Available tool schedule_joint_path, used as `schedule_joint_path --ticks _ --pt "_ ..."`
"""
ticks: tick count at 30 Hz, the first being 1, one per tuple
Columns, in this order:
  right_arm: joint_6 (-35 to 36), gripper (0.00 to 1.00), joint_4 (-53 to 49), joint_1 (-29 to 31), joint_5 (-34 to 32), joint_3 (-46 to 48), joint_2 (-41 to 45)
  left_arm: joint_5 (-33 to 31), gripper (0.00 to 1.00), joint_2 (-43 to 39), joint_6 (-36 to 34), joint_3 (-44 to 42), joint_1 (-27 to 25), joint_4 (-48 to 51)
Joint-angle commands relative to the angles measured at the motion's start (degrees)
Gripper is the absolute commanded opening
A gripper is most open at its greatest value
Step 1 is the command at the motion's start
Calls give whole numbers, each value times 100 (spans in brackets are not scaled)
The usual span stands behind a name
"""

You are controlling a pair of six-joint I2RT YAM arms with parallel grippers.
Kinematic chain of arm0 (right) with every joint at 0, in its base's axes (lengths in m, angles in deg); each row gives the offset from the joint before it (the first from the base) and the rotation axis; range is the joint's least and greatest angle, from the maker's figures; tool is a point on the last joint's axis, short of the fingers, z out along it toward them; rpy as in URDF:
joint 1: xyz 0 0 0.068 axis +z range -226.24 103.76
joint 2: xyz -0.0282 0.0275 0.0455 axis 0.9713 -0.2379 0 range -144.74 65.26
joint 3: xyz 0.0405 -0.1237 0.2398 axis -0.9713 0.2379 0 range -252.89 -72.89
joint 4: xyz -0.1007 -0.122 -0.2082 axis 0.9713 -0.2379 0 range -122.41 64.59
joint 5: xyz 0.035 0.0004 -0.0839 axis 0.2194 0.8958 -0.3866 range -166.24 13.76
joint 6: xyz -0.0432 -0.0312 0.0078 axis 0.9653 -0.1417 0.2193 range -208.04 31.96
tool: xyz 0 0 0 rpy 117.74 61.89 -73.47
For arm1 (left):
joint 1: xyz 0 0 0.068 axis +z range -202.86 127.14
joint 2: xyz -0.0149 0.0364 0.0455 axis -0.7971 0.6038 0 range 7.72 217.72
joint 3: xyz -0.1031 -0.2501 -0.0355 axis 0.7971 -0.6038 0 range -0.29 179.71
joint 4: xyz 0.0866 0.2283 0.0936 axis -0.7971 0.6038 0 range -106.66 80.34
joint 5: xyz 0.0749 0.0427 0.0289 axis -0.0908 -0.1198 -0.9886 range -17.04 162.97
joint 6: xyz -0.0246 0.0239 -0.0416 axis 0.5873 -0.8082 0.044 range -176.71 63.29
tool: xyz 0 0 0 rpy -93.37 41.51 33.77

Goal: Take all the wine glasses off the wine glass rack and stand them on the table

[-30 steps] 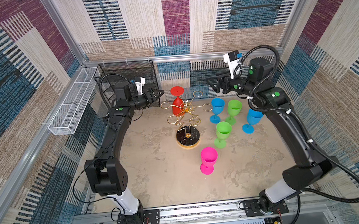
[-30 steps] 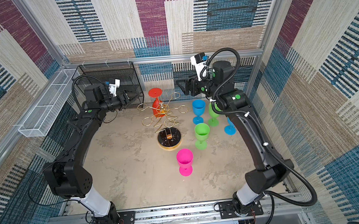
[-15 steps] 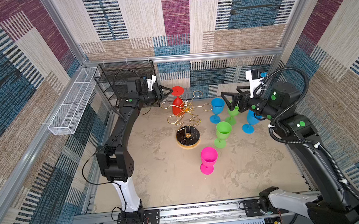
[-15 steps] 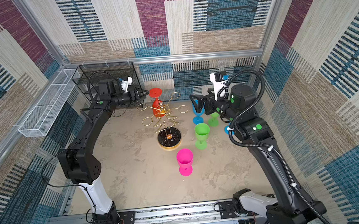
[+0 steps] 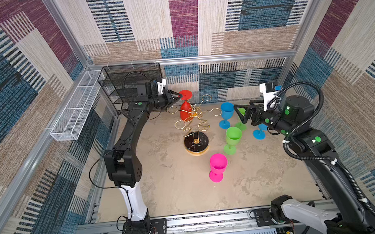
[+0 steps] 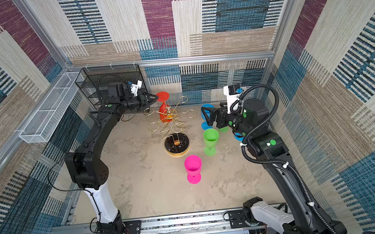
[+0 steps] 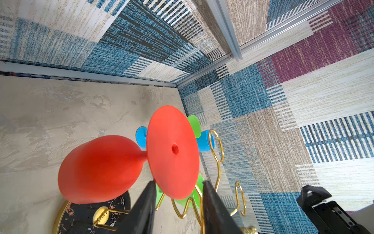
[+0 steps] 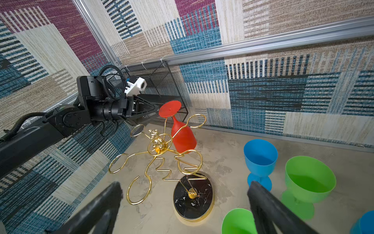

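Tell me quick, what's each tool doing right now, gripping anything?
Left tool: straddles the red wine glass's foot; grip cannot be told.
Right tool: open, holding nothing.

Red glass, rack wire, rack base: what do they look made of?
Red glass: likely plastic. It is opaque, matte and evenly coloured, with a small dimple at the centre of the foot.
Rack wire: metal with a polished gold finish. It is thin bent rod with bright highlights.
Base: glossy black with white veins and a gold rim. Real marble or a marble-look print, cannot tell.
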Motion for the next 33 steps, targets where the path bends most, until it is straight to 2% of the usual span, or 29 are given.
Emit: schedule_joint_path --ticks 1,9,18,19,22,27,33 --pt "-85 99 121 1 -21 65 43 69 35 10 97 68 -7 -128" --pt "-105 99 173 -3 26 177 69 132 25 -52 163 8 -11 -173" --pt "-112 99 175 1 39 222 116 150 19 -81 178 -25 -6 -161" --pt "-116 99 165 3 34 227 127 149 20 -71 186 -28 -6 -163" --pt "-109 99 158 3 30 237 142 134 42 -64 174 4 -6 -98" --pt "-109 99 144 -2 26 222 158 41 48 -23 116 82 -10 -1" --pt "-111 99 107 -4 2 220 168 26 49 143 183 282 -23 -20"
